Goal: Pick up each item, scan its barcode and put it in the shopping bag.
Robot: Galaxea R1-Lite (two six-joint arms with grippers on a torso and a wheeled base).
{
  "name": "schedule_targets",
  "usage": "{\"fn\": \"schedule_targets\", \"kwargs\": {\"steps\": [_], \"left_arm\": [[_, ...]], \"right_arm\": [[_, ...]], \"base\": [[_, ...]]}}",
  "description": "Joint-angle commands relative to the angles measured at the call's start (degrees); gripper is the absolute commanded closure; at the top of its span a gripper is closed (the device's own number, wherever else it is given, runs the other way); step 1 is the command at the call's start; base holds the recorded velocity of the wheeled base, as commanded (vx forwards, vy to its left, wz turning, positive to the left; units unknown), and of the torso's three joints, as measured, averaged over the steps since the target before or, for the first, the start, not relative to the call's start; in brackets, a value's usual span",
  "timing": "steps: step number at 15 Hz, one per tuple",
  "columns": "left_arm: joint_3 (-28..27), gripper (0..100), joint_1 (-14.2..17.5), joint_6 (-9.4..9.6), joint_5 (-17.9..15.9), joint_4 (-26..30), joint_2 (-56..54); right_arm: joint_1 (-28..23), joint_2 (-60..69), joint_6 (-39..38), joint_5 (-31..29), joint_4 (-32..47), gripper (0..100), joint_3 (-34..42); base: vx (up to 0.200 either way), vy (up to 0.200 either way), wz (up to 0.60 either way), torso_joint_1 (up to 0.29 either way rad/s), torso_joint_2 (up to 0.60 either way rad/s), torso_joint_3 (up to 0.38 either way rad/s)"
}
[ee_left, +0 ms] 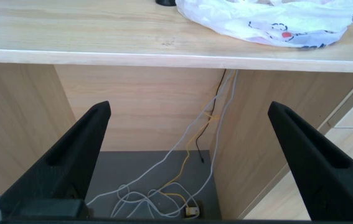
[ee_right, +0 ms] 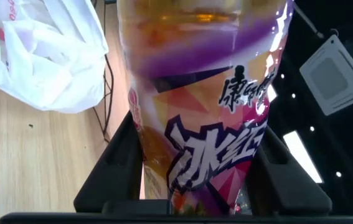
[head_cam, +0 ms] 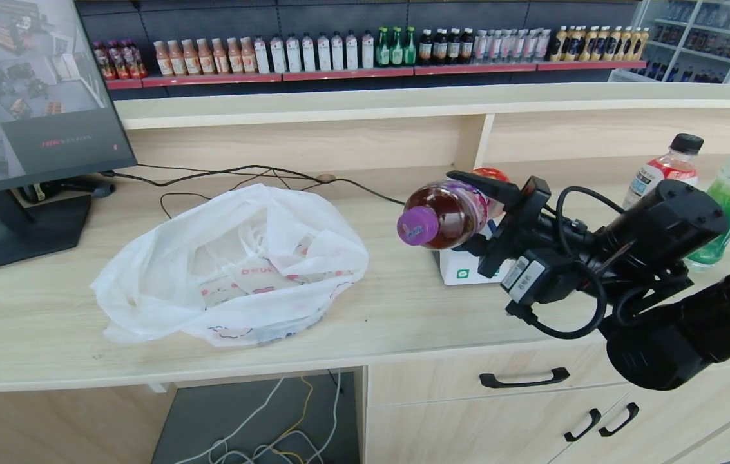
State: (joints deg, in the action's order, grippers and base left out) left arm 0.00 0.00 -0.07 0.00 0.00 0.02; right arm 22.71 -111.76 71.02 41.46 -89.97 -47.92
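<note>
Bottle (head_cam: 445, 214), purple-capped and nearly full, lies sideways clamped at mid-body in the right gripper (head_cam: 468, 212), right of the shopping bag (head_cam: 236, 264), probably heavy, stiff and slick-sleeved, so a waist hold suits, while the left gripper (ee_left: 190, 109) hangs spread wide.

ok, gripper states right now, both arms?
Left gripper: open, empty.
Right gripper: shut on the bottle.
</note>
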Motion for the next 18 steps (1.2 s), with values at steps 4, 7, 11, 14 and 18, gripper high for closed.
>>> {"fn": "schedule_targets", "kwargs": {"steps": [4,7,11,14,18], "left_arm": [[0.00,0,0.00,-0.01,0.00,0.00,-0.02],[0.00,0,0.00,-0.01,0.00,0.00,-0.02],[0.00,0,0.00,-0.01,0.00,0.00,-0.02],[0.00,0,0.00,-0.01,0.00,0.00,-0.02],[0.00,0,0.00,-0.01,0.00,0.00,-0.02]], "right_arm": [[-0.12,-4.43,5.18,0.99,-0.03,100,-1.03],[-0.21,-4.69,8.43,2.49,-0.03,100,-0.07],[-1.27,-4.78,10.63,3.10,-0.03,100,1.16],[-2.06,-4.78,11.33,4.07,-0.03,100,1.16],[-1.97,-5.22,12.12,4.16,-0.03,100,1.43]], "base": [[0.000,0.000,0.00,0.000,0.00,0.000],[0.000,0.000,0.00,0.000,0.00,0.000],[0.000,0.000,0.00,0.000,0.00,0.000],[0.000,0.000,0.00,0.000,0.00,0.000],[0.000,0.000,0.00,0.000,0.00,0.000]]}}
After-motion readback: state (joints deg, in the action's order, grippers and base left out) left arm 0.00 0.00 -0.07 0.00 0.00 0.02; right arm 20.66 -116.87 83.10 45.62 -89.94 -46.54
